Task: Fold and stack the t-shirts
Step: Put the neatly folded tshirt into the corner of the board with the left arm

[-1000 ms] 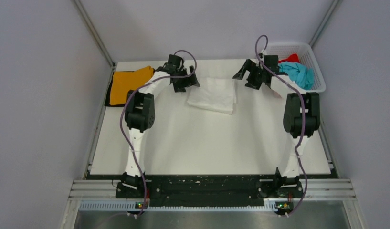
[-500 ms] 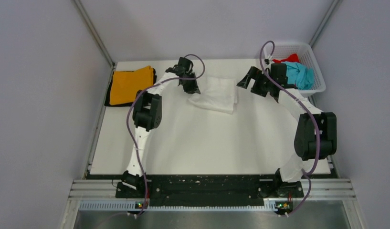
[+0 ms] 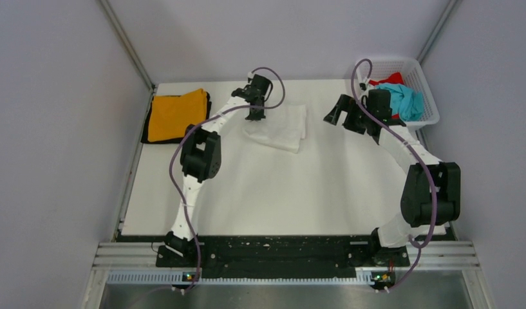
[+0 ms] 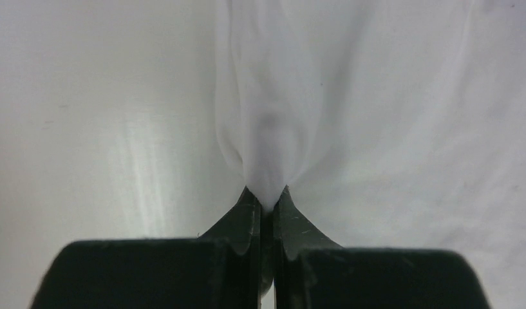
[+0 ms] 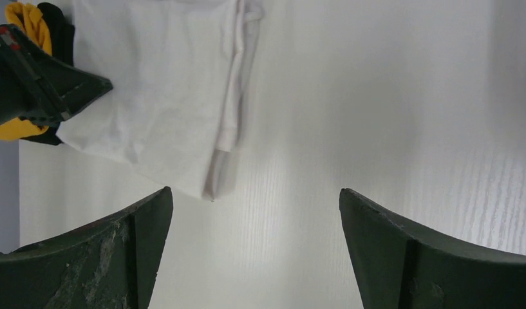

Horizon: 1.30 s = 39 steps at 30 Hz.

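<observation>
The left gripper (image 4: 266, 201) is pinching the left edge of the white t-shirt (image 3: 281, 125). Its two fingers are pressing almost fully together, with only a thin fold of cloth between them, and the cloth is rising from the tips in a small bunch. The white t-shirt is lying folded on the table (image 3: 279, 193), in the far middle part, between the two grippers. The right gripper (image 3: 342, 118) is hanging over the table to the right of this shirt and is not touching it. Its jaws are standing wide open and are holding nothing (in the right wrist view only bare table is showing between them, and the shirt's layered edge is lying further ahead, toward the left). The orange t-shirt (image 3: 174, 114) is lying folded flat at the far left corner, on top of the black t-shirt (image 3: 146, 136), of which only a narrow border is showing. The teal t-shirt (image 3: 405, 101) and the red t-shirt (image 3: 393, 78) are lying crumpled inside the white basket (image 3: 430, 109) at the far right corner, the red one behind the teal one
</observation>
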Available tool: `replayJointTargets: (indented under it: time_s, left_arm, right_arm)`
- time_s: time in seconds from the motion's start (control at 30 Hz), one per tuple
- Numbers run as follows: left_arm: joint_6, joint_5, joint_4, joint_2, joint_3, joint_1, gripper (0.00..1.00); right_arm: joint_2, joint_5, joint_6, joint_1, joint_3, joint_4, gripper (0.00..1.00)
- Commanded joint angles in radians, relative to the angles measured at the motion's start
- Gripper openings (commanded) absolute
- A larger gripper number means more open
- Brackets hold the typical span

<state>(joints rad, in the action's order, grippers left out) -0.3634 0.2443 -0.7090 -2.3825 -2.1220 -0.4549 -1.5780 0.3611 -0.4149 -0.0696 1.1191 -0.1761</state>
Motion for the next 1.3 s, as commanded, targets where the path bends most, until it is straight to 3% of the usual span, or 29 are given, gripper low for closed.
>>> replayJointTargets:
  time_s: [0.0, 0.3, 0.53, 0.8, 1.17, 1.27]
  left_arm:
    - [0.187, 0.281, 0.076, 0.204, 0.099, 0.056, 0.0]
    - [0.431, 0.316, 0.217, 0.415, 0.251, 0.149, 0.0]
    - [0.53, 0.355, 0.276, 0.498, 0.235, 0.196, 0.0]
    - [0.483, 0.285, 0.235, 0.563, 0.203, 0.28, 0.0]
    - [0.371, 0.101, 0.275, 0.558, 0.401, 0.474, 0.0]
    - [0.353, 0.124, 0.309, 0.504, 0.44, 0.543, 0.0]
  right_arm:
    - [0.088, -0.045, 0.054, 0.003, -0.004, 0.025, 0.99]
    - [0.08, -0.033, 0.069, 0.003, -0.002, 0.02, 0.99]
    - [0.077, -0.036, 0.073, 0.002, -0.001, 0.022, 0.99]
    - [0.091, -0.048, 0.076, 0.003, 0.001, 0.018, 0.99]
    - [0.07, -0.067, 0.076, 0.003, 0.013, 0.0, 0.99]
    - [0.061, -0.083, 0.074, 0.003, 0.017, -0.014, 0.99]
